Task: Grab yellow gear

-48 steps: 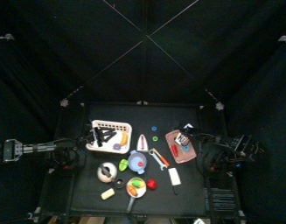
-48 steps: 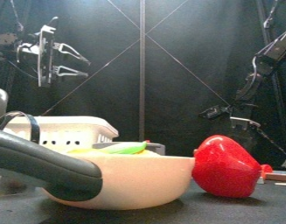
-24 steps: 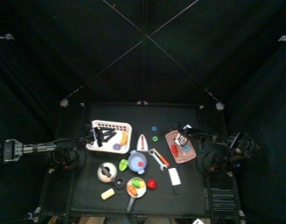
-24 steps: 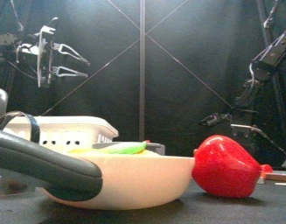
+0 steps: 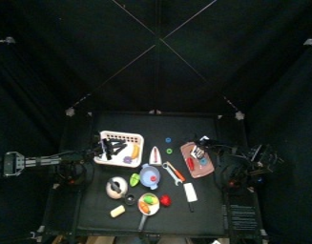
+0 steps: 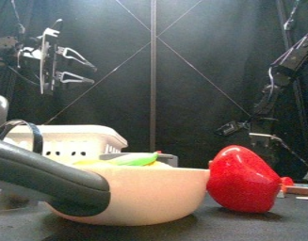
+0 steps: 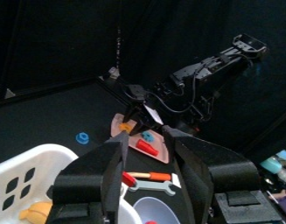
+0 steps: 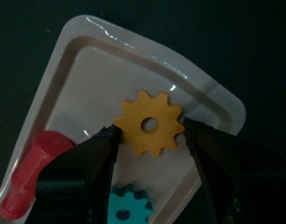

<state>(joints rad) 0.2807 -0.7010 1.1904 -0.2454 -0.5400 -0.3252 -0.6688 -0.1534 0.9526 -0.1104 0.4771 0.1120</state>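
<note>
Fingers (image 8: 149, 140) astride yellow gear (image 8: 152, 125)

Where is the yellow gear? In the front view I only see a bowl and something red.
Observer: The yellow gear lies on a pale tray on the table's right side, behind what you see.
Operator: Is the robot anywhere near it?
Observer: Yes. The right gripper hangs right over it, jaws open, one on either side of the gear.
Operator: Is anything else on that tray?
Observer: A teal gear and a red piece lie beside the yellow one.
</note>
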